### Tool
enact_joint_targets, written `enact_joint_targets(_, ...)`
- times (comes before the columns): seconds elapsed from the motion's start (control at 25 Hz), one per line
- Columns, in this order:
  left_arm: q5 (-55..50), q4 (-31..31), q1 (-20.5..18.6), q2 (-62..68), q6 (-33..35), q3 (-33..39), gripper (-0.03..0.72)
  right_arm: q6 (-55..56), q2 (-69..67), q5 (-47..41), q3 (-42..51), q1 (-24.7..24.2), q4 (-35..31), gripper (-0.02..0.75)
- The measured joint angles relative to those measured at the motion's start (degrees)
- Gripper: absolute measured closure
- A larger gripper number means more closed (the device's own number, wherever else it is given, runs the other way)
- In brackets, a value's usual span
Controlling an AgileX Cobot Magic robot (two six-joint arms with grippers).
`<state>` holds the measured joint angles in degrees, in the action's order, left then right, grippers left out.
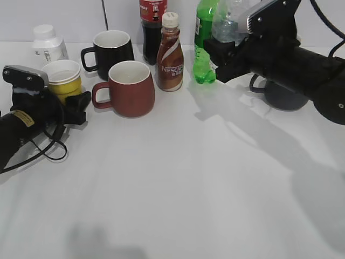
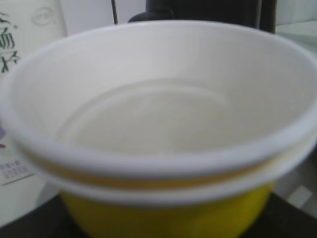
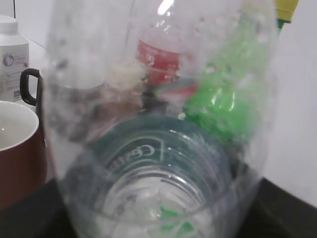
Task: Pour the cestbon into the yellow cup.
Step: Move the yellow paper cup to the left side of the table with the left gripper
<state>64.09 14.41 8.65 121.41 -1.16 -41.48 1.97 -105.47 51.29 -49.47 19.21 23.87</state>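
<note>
The yellow cup [image 1: 64,80], white inside and seemingly two cups nested, stands at the far left of the table. My left gripper [image 1: 69,100] is opening around it low down. In the left wrist view the cup [image 2: 163,213] fills the frame and looks empty. The cestbon [image 1: 228,24], a clear ribbed bottle, is held off the table at the back right by my right gripper [image 1: 222,52], well apart from the cup. In the right wrist view the cestbon [image 3: 158,153] fills the frame and shows its dark green label.
A dark red mug [image 1: 127,87] stands right of the cup, with a black mug [image 1: 111,49] behind it. At the back are a white pill bottle [image 1: 48,43], a cola bottle [image 1: 152,21], a brown Nescafe bottle [image 1: 170,54] and a green soda bottle [image 1: 204,51].
</note>
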Motion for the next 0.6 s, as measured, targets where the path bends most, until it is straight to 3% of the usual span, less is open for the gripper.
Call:
enact_joint_targets(0.2, 0.00, 0.00, 0.00, 0.00, 0.00, 0.00, 0.114, 0.00, 0.00, 0.00, 0.00, 0.00, 0.00, 0.276)
enact_joint_targets(0.6, 0.00, 0.00, 0.00, -1.29, 0.00, 1.17, 0.108, -1.45, -0.05, -2.53, -0.07, 0.00, -2.49, 0.276)
